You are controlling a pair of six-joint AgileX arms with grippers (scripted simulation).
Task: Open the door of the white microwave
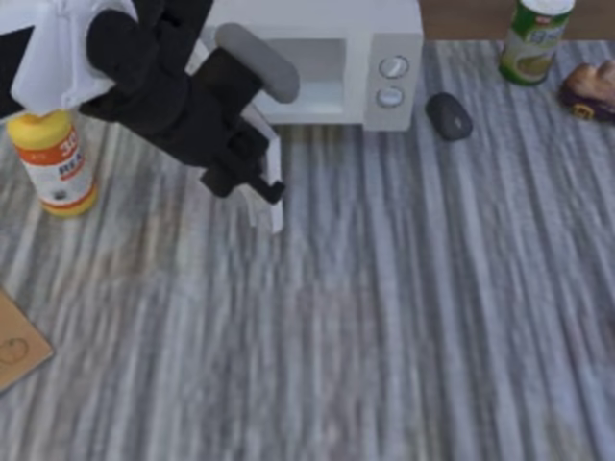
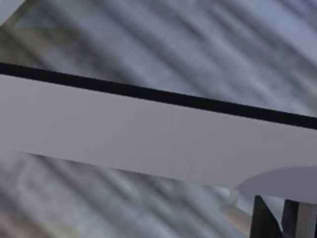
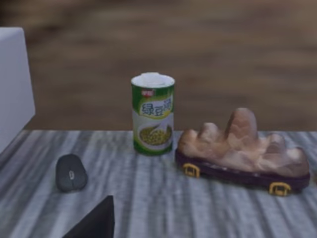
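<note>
The white microwave (image 1: 317, 21) stands at the back of the table, its cavity showing beside the two-knob panel (image 1: 392, 82). Its door (image 1: 277, 197) is swung out toward the front and is seen edge-on from above. My left gripper (image 1: 261, 184) sits at the door's free end, shut on it. In the left wrist view the door (image 2: 148, 134) crosses as a broad white band with a dark line along it. My right gripper (image 3: 99, 223) is outside the top view. Only a dark tip of it shows in its wrist view, with the microwave's side (image 3: 12, 84) at the left edge.
A yellow bottle (image 1: 56, 158) stands left of the left arm. A dark mouse (image 1: 449, 115) lies right of the microwave. A green can (image 1: 533, 38) and a rock ornament on a purple base (image 1: 591, 88) stand at the back right. A wooden board (image 1: 14, 348) lies at the left edge.
</note>
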